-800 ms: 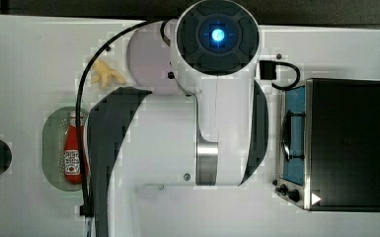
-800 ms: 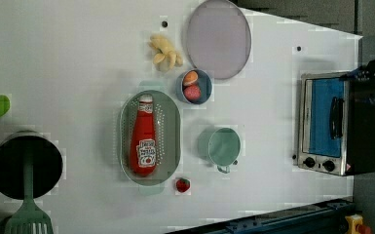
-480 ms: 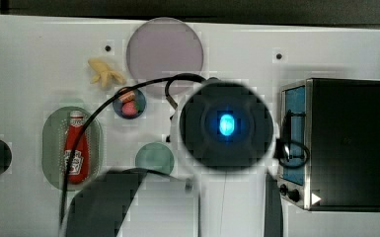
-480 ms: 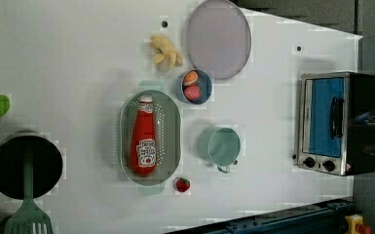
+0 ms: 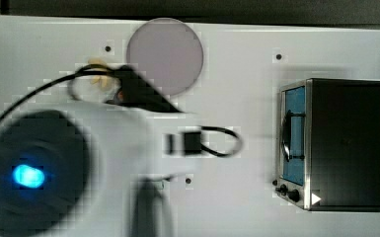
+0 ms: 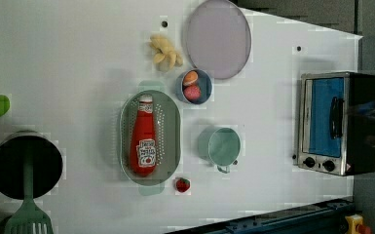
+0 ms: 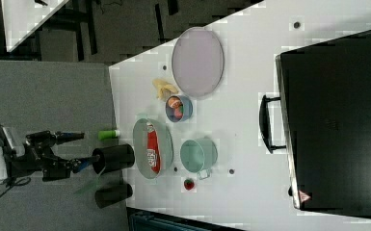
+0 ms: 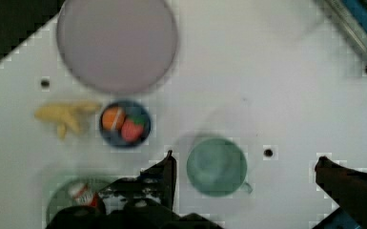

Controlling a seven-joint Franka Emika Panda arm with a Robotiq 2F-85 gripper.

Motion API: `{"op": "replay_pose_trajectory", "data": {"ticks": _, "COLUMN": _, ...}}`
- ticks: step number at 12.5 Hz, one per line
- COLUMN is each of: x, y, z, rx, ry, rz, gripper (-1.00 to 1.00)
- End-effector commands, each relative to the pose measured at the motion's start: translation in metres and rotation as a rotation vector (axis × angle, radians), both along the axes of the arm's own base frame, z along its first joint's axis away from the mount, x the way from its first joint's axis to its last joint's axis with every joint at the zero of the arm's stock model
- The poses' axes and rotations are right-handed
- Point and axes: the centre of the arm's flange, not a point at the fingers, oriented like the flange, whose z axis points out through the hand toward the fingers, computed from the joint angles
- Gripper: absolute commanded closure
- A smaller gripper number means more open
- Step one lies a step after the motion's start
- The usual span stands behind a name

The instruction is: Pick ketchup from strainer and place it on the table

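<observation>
The ketchup, a red squeeze bottle with a white cap, lies lengthwise in the pale green strainer on the white table. In the right view the ketchup and strainer are seen again. My gripper hangs well above them, over the right view's left, and touches nothing. In the wrist view the gripper is open with nothing between the fingers. One finger covers part of the strainer, and the ketchup cap peeks out beside it.
A grey-lilac plate, bananas, a blue bowl of fruit, a green cup and a strawberry surround the strainer. A toaster oven stands at the left view's right. A black pot with a spatula sits at the left view's lower left.
In the top view the arm has swung from the middle to the top view's lower left and now covers the strainer. The ketchup and the other things have not moved.
</observation>
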Motion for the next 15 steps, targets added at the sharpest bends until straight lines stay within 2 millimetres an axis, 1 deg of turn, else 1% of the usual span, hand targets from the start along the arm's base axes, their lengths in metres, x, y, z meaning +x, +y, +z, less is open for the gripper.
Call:
{"op": "replay_pose_trajectory", "data": {"ticks": 1, "x": -0.011, "y": 0.101, "z": -0.054, "rx": -0.014, "ry": 0.088, "rz": 0.153, "gripper": -1.0}}
{"op": "replay_pose_trajectory", "data": {"ticks": 3, "x": -0.025, "y": 0.151, "z": -0.069, "rx": -0.023, "ry": 0.095, "rz": 0.248, "gripper": -1.0}}
{"op": "replay_pose_trajectory", "data": {"ticks": 5, "x": -0.04, "y": 0.193, "z": -0.088, "rx": -0.019, "ry": 0.113, "rz": 0.332, "gripper": -1.0}}
{"op": "replay_pose_trajectory", "data": {"ticks": 6, "x": -0.049, "y": 0.211, "z": -0.101, "rx": -0.016, "ry": 0.127, "rz": 0.373, "gripper": -1.0}}
{"op": "replay_pose_trajectory", "data": {"ticks": 8, "x": -0.063, "y": 0.238, "z": -0.133, "rx": -0.002, "ry": 0.144, "rz": 0.436, "gripper": -1.0}}
{"op": "replay_pose_trajectory", "data": {"ticks": 9, "x": -0.069, "y": 0.247, "z": -0.152, "rx": 0.008, "ry": 0.145, "rz": 0.461, "gripper": -1.0}}
{"op": "replay_pose_trajectory", "data": {"ticks": 11, "x": -0.081, "y": 0.258, "z": -0.194, "rx": 0.037, "ry": 0.135, "rz": 0.496, "gripper": -1.0}}
{"op": "replay_pose_trajectory", "data": {"ticks": 13, "x": -0.087, "y": 0.259, "z": -0.236, "rx": 0.074, "ry": 0.105, "rz": 0.515, "gripper": -1.0}}
{"op": "replay_pose_trajectory", "data": {"ticks": 15, "x": -0.091, "y": 0.254, "z": -0.273, "rx": 0.087, "ry": 0.063, "rz": 0.552, "gripper": -1.0}}
